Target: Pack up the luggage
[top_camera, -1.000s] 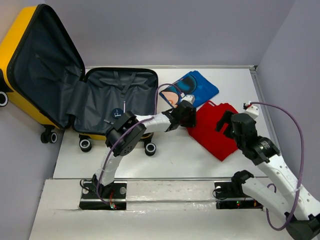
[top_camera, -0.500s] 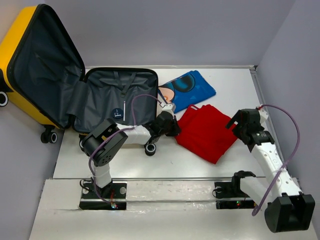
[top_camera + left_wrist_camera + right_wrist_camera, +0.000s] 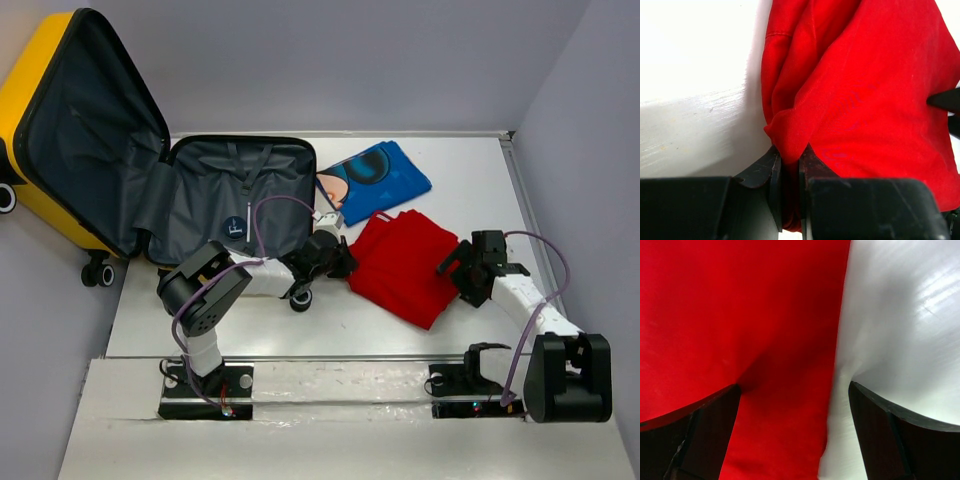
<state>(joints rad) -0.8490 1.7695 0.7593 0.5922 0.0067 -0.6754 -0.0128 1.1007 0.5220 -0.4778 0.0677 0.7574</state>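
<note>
Nothing here can be properly read from where I stand. The luggage (image 3: 200,190) has a small dark tag (image 3: 237,226) on its grey lining with a white mark on it, too small to make out as letters or a logo. The blue cloth (image 3: 385,175) on the worktop (image 3: 360,320) carries a cartoon print, any lettering in it too small to tell, and the red cloth (image 3: 865,100) shows only plain fabric close up.
</note>
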